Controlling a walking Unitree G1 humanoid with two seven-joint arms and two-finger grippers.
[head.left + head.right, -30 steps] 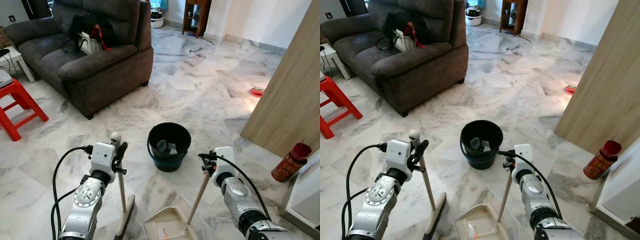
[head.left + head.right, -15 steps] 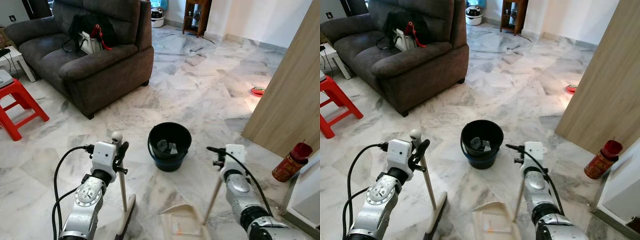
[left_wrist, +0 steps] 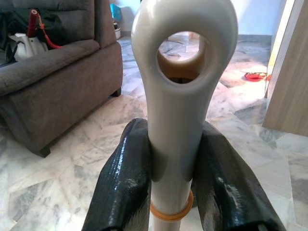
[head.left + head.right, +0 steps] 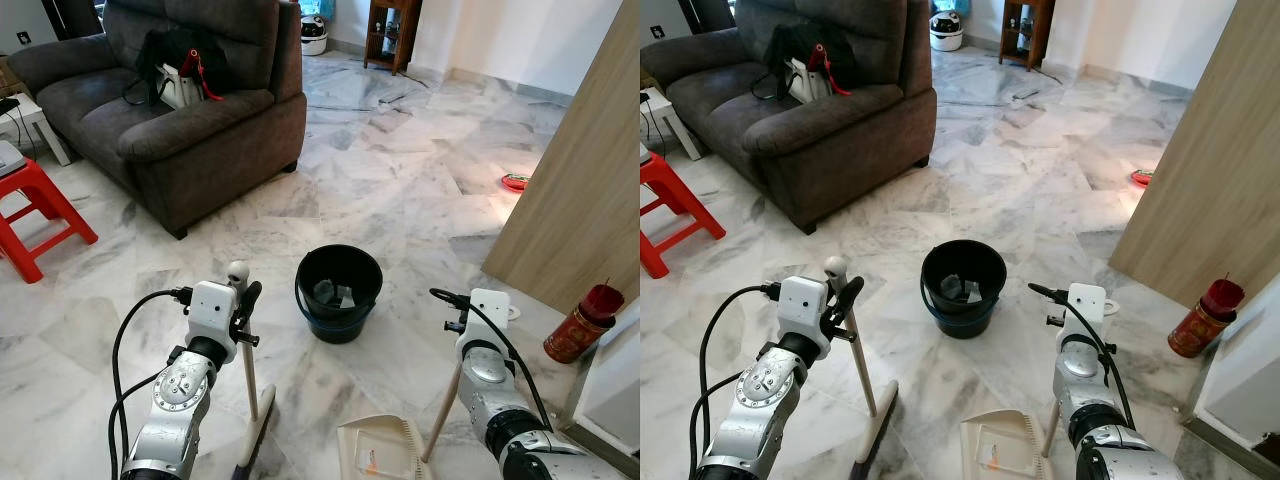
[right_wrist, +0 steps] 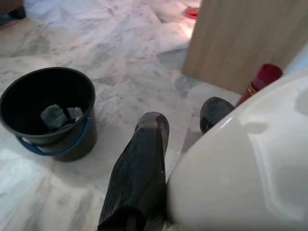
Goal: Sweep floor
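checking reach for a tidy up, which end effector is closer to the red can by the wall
Right. The right end effector holds the dustpan handle just across bare floor from the red can. The left end effector, on the broom handle, sits beyond the bucket, farther away.

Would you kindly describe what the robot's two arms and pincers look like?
Both arms are silver metal with round ribbed joints. Each ends in a white boxy wrist housing, and a black cable loops from it back along the arm. The left pincer and right pincer each have two long black fingers with a textured, rubbery surface.
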